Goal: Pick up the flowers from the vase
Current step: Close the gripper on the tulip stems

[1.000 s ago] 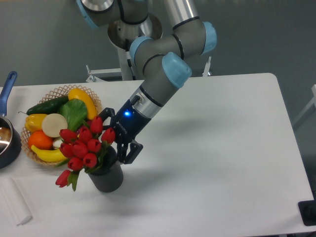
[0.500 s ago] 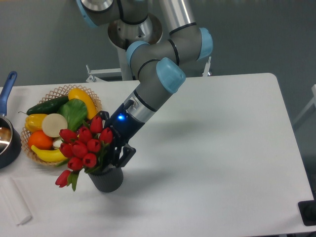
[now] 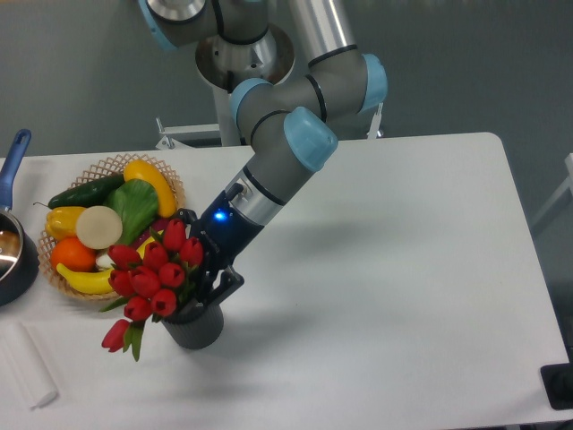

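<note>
- Since a second ago, the gripper has pushed deeper into the flowers, and the red buds have shifted a little.
- Those flowers are still sitting in the vase, which is right under the gripper.
- One finger shows on the right side of the stems, just above the vase rim. The other finger is hidden behind the buds.
- So I cannot tell if the fingers are squeezed on the stems or still a little apart.
- If the hold is weak, I think the stems could slip out when the arm lifts.
- If the finger catches the vase rim, the vase could tip over or get dragged up too.
- Up and to the left of the gripper, close by, is the basket of fruit. A swinging bunch could bump it.
</note>
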`<act>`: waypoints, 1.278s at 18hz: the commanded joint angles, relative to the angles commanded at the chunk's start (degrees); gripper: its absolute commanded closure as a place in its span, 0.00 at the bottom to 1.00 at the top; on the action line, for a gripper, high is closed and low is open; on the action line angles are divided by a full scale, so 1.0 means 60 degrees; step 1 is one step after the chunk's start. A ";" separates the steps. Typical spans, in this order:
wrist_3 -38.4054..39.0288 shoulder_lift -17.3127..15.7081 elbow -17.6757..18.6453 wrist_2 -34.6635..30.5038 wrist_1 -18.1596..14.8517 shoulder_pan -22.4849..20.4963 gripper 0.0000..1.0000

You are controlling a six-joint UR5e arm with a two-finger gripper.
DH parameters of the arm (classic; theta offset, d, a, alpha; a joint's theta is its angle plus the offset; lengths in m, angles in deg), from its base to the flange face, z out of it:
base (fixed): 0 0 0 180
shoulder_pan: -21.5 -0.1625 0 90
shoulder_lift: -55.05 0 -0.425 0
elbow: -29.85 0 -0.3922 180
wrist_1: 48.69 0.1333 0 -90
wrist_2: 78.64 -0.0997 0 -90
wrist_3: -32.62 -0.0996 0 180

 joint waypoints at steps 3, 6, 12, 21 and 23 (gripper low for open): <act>-0.0015 -0.0015 0.0058 0.0000 0.0000 0.0000 0.54; 0.0000 -0.0015 0.0073 0.0000 0.0000 0.0000 0.56; 0.0073 -0.0029 0.0205 0.0745 -0.0015 -0.0087 0.57; 0.0542 -0.0571 0.0220 0.0967 -0.0029 -0.0366 0.55; 0.0746 -0.0702 0.0205 0.0981 -0.0029 -0.0410 0.55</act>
